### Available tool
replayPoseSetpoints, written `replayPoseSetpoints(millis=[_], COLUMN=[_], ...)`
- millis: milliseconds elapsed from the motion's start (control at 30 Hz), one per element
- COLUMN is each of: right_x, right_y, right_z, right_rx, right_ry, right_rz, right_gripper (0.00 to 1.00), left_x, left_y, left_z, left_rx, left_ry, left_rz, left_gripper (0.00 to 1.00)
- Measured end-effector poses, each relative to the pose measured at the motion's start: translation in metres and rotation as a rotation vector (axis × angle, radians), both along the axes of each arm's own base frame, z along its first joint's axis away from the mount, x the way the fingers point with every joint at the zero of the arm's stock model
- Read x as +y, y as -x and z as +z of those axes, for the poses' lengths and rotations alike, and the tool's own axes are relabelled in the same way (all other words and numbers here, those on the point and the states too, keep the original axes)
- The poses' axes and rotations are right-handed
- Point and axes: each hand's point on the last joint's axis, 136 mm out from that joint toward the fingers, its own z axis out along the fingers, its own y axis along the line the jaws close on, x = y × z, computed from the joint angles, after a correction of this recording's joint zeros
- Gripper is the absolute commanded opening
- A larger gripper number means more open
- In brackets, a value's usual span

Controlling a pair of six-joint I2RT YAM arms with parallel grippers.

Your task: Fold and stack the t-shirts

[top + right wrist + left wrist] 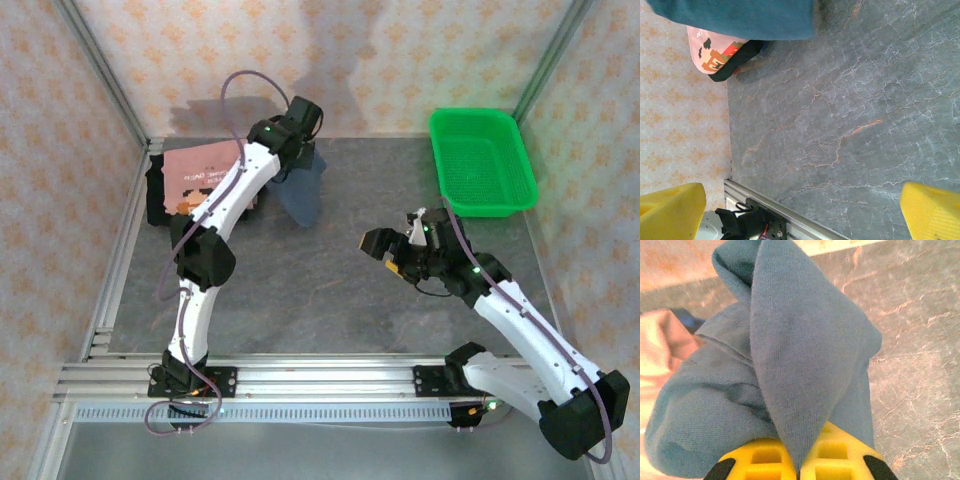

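Note:
My left gripper (300, 148) is shut on a fold of the slate-blue t-shirt (303, 195), which hangs from it above the back of the table. In the left wrist view the blue cloth (805, 355) rises in a pinched ridge from between the yellow fingers (760, 460). The salmon-pink t-shirt (200, 172) lies flat at the back left on top of a black one (155, 200). My right gripper (388, 255) hovers over the middle of the table, open and holding nothing. Its wrist view shows the blue shirt (740, 17), the pink print (715, 50) and a black edge (735, 67).
A green mesh basket (470, 115) stands at the back right corner. Patterned walls close in the left, back and right sides. An aluminium rail (320, 375) runs along the near edge between the arm bases.

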Motion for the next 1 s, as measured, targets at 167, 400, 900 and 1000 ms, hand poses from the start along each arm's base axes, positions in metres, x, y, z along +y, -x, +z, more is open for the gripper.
replayPoseSetpoints(millis=[167, 400, 900, 1000], right_x=[0.001, 0.002, 0.004, 0.005], right_y=[-0.002, -0.003, -0.006, -0.008], right_z=[0.001, 0.002, -0.004, -0.007], right_rx=[-0.006, -0.013, 0.019, 0.031], right_ry=[-0.004, -0.01, -0.009, -0.009], right_rz=[0.0, 0.001, -0.009, -0.013], right_gripper=[0.99, 0.99, 0.99, 0.99], left_x=[0.004, 0.022, 0.116, 0.128], left_y=[-0.001, -0.007, -0.026, -0.024], left_z=[0.057, 0.076, 0.067, 0.065], left_rx=[-0.104, -0.142, -0.101, -0.087], left_ry=[-0.018, -0.048, -0.052, -0.065], left_rz=[-0.04, -0.055, 0.037, 0.047], left_gripper=[0.0, 0.0, 0.0, 0.0])
